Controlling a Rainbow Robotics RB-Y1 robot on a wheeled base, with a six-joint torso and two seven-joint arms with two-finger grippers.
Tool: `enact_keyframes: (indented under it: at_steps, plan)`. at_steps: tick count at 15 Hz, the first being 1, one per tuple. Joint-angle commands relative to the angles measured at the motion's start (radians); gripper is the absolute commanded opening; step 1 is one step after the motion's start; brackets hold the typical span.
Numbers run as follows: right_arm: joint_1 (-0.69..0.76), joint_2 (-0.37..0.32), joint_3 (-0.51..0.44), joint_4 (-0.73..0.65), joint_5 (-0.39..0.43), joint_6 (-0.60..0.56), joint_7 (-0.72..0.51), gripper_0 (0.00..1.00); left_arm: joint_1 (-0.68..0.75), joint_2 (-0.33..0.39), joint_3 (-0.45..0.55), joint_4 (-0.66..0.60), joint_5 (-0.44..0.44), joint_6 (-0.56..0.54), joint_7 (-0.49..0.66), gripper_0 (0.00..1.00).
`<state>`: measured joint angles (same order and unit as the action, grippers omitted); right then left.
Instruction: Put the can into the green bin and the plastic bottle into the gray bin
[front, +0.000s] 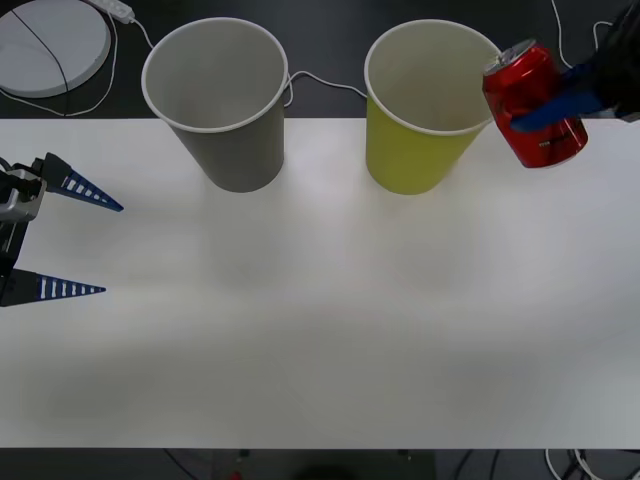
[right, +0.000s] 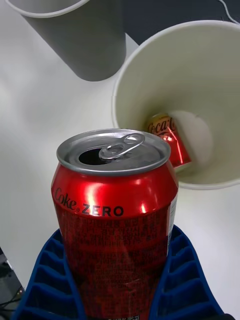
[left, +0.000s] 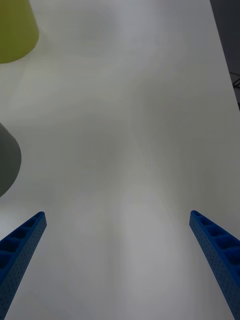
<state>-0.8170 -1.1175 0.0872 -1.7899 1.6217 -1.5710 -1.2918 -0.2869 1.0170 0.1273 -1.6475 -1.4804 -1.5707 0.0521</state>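
The right gripper (front: 560, 100), clamped on the small red metal can (front: 535, 105) labelled "Coke ZERO", holds it aloft just beside the rim of the tapered yellow-green paper bin (front: 425, 110). By judgement, this is the carry step; next, centre the can over the opening ahead and release. The left gripper (front: 75, 238) waits, spread, well apart from the tapered gray paper bin (front: 218, 100).

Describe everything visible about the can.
The can is glossy red metal with a silver top, its pull tab lying beside the open mouth, and black "Coke ZERO" lettering. The right gripper holds it between blue ribbed fingers, tilted, in the air just beside the green bin, near the rim. Nothing else touches it.
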Motion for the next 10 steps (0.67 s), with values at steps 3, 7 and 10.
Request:
enact_keyframes:
  at_steps: [3,7,10]
  plan:
    - [-0.215,0.013,0.184,0.161,0.049,0.000,0.000,0.00,0.000,0.000,0.000,0.000,0.000,0.000,0.000,1.00]
    - [-0.361,0.094,0.278,0.303,0.149,0.000,0.023,0.00,0.000,0.000,0.000,0.000,0.000,0.000,0.000,1.00]
    - [-0.401,0.169,0.281,0.388,0.225,0.000,0.037,0.00,0.000,0.000,0.000,0.000,0.000,0.000,0.000,1.00]
